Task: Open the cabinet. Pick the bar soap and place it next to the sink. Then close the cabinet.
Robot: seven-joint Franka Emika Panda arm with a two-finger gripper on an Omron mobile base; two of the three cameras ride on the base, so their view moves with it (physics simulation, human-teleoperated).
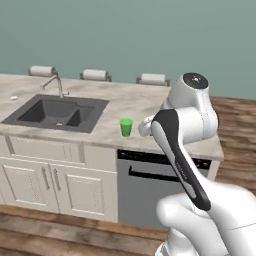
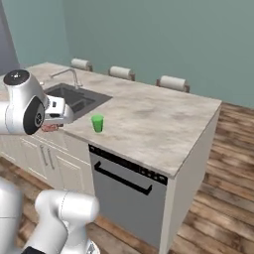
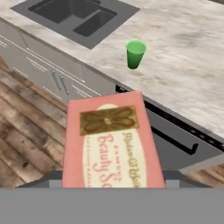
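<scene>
Sink [image 1: 57, 112] is set into the desk [image 1: 135, 102] at its left end, faucet [image 1: 55, 82] behind the basin. Cup [image 1: 126, 127] stands upright on the desk right of the sink, near the front edge, apart from the basin. Three seat backs in a row behind the desk's back edge. Cabinet [image 1: 47, 185] sits under the sink, both doors closed; dishwasher [image 1: 150, 187] right beside it, below the cup. Hand [image 2: 52, 119] hangs out in front of the desk edge, left of the cup, over the floor [image 3: 26, 140]. Bar soap [image 3: 111, 142] sits in the hand, off the desk, lying flat above cabinet front and floor.
</scene>
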